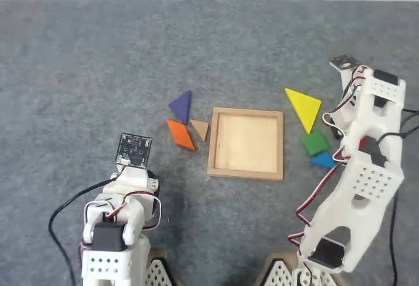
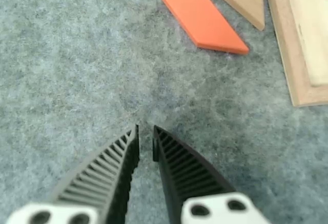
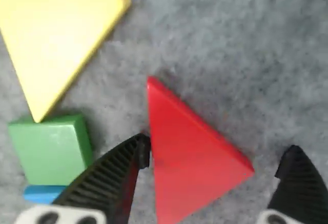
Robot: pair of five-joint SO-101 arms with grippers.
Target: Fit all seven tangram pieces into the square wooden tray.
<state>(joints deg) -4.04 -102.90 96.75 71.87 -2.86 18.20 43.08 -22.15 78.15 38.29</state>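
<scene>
while our left claw (image 2: 146,131) hangs pinched together over the worktop (image 2: 77,60), our right claw (image 3: 218,151) stands apart astride the red triangle (image 3: 187,147). the tray (image 1: 213,143) sits between them.

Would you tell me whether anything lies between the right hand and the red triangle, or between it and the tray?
Nothing blocks the right hand, open astride the red triangle. The green square lies between that triangle and the tray; lifting over seems wise.
</scene>
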